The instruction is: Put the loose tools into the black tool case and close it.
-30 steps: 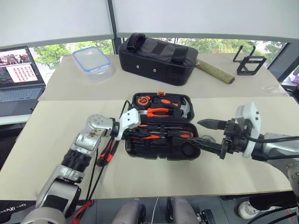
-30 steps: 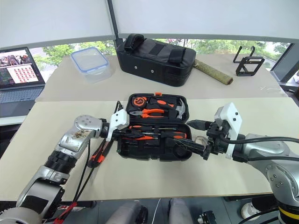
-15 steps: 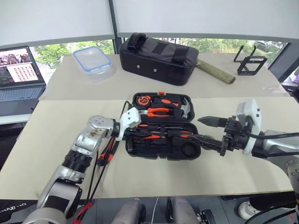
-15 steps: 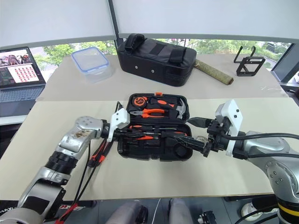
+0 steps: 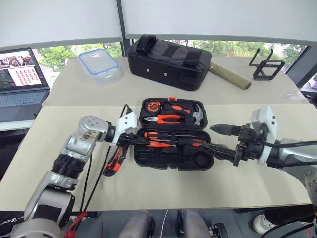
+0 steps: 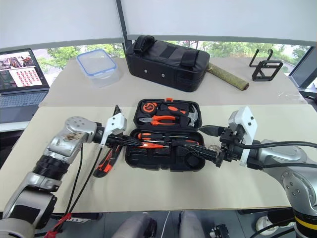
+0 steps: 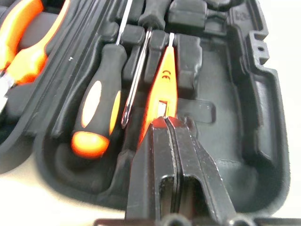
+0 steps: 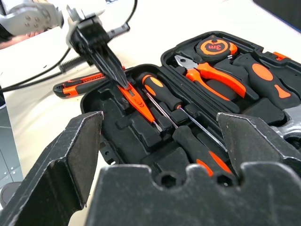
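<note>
The black tool case (image 5: pixel 171 164) lies open at the table's middle. Its far half holds a tape measure, pliers and a hammer. In the near half lie two black-and-orange screwdrivers (image 8: pixel 162 92) and the small orange screwdriver (image 7: pixel 162 80). My left gripper (image 5: pixel 141 143) is shut, its tips against that orange screwdriver's handle end at the case's left side. The utility knife (image 5: pixel 114 161) rests on the table just left of the case. My right gripper (image 5: pixel 212 139) hangs open over the case's right end. A small pale tape roll (image 6: pixel 212 147) sits on the table beneath it.
At the back stand a black fabric bag (image 5: pixel 168 59), a clear lidded box (image 5: pixel 99 62), a green roll (image 5: pixel 228 77) and a black wire holder (image 5: pixel 267 69). A laptop (image 5: pixel 20 79) sits at far left. Red and black cables trail under my left forearm.
My left arm has swung to the left and its gripper has drawn back a little towards the case's left edge, uncovering the utility knife. The right gripper has stayed still.
</note>
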Controlling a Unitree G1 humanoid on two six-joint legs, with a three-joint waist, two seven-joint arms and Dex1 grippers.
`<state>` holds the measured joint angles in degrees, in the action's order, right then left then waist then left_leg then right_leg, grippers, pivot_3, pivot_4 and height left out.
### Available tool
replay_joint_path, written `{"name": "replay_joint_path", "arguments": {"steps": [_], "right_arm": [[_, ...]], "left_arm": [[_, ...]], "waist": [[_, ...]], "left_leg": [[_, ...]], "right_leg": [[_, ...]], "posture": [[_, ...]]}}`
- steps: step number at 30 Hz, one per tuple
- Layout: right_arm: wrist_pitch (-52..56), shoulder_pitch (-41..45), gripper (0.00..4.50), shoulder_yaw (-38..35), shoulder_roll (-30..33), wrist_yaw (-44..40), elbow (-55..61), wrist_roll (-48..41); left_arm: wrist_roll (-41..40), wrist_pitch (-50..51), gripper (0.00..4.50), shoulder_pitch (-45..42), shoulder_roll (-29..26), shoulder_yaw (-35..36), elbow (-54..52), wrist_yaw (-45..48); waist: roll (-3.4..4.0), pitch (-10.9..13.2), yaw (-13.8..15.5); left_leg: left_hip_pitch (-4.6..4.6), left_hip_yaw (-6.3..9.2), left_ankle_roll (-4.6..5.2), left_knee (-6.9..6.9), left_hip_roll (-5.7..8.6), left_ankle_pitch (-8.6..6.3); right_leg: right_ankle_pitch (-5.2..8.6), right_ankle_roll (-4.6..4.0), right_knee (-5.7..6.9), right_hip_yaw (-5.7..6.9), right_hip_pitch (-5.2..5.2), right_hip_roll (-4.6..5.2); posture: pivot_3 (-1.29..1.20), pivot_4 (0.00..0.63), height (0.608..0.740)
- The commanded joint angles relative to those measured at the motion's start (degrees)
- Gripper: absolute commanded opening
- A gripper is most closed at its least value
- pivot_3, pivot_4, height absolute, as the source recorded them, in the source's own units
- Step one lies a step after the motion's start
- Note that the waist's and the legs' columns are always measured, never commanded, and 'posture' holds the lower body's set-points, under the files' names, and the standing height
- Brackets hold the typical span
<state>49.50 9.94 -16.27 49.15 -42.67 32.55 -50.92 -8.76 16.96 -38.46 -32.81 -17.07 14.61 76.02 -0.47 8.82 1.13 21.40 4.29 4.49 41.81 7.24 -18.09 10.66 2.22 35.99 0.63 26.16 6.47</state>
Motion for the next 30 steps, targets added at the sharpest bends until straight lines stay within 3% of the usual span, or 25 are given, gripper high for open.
{"name": "replay_joint_path", "arguments": {"steps": [1, 6, 17, 30], "right_arm": [[0.5, 0.2, 4.50, -1.9, 0.0, 1.0, 0.9, -2.1], [1.2, 0.3, 4.50, -2.6, 0.3, 2.0, 1.1, -3.4], [0.7, 0.2, 4.50, -1.4, 0.2, 2.5, 0.7, -4.1], [1.0, 1.1, 4.50, -1.3, 0.1, 3.0, -0.2, -4.5]], "left_arm": [[2.7, -3.8, 0.04, -1.8, 1.4, -0.8, 3.3, -2.0], [3.2, -5.4, 0.04, -2.4, 2.3, -0.4, 5.8, -2.2], [-3.7, 0.7, 0.04, -4.5, 2.5, 4.0, 2.7, 1.6], [5.3, -11.4, 0.04, -4.3, 6.9, -0.7, 14.4, -4.0]], "waist": [[0.00, 0.0, 0.1], [0.00, 0.0, 0.5], [-0.01, 0.0, 0.3], [-0.01, 0.0, 0.3]], "left_leg": [[0.00, 0.00, 0.00, 0.00, -0.01, 0.00], [-0.01, 0.00, 0.00, 0.00, 0.00, 0.00], [0.01, 0.00, 0.00, 0.00, 0.00, 0.00], [0.02, 0.00, 0.00, 0.00, -0.01, 0.00]], "right_leg": [[0.00, 0.00, 0.00, 0.00, 0.00, 0.00], [-0.03, -0.04, 0.01, -0.01, -0.03, 0.03], [-0.06, -0.05, 0.05, 0.02, 0.03, -0.01], [-0.06, -0.05, 0.00, 0.00, 0.01, 0.01]], "posture": [[0.00, 0.150, 0.714], [0.00, 0.150, 0.714], [0.00, 0.150, 0.714], [0.00, 0.150, 0.714]]}}
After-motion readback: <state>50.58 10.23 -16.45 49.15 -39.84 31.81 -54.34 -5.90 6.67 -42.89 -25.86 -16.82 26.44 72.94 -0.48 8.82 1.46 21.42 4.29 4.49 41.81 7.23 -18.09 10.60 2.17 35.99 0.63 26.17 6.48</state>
